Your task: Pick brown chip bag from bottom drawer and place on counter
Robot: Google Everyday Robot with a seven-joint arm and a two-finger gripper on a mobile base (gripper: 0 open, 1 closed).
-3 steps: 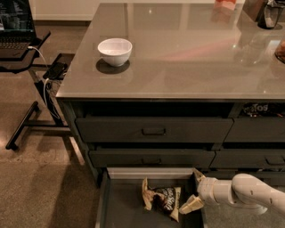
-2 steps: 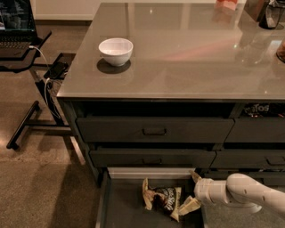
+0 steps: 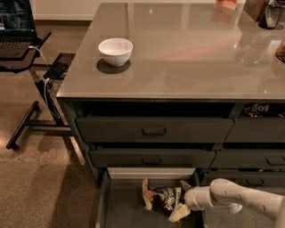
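Observation:
The brown chip bag (image 3: 162, 198) lies crumpled in the open bottom drawer (image 3: 124, 208), towards its right side, with cream edges and a dark centre. My gripper (image 3: 188, 200) is at the end of the white arm, which comes in from the lower right. It sits low in the drawer against the bag's right edge, just above a cream corner of the bag. The counter (image 3: 187, 58) is the glossy grey-brown top above the drawers.
A white bowl (image 3: 115, 50) stands on the counter's front left. Dark and orange items (image 3: 270, 13) sit at the counter's far right. Two handled drawers (image 3: 153, 130) are above the open one. A black laptop stand (image 3: 20, 44) with cables stands on the left.
The arm has moved a little to the left, bringing the gripper closer against the bag's right edge. The bag lies in about the same place.

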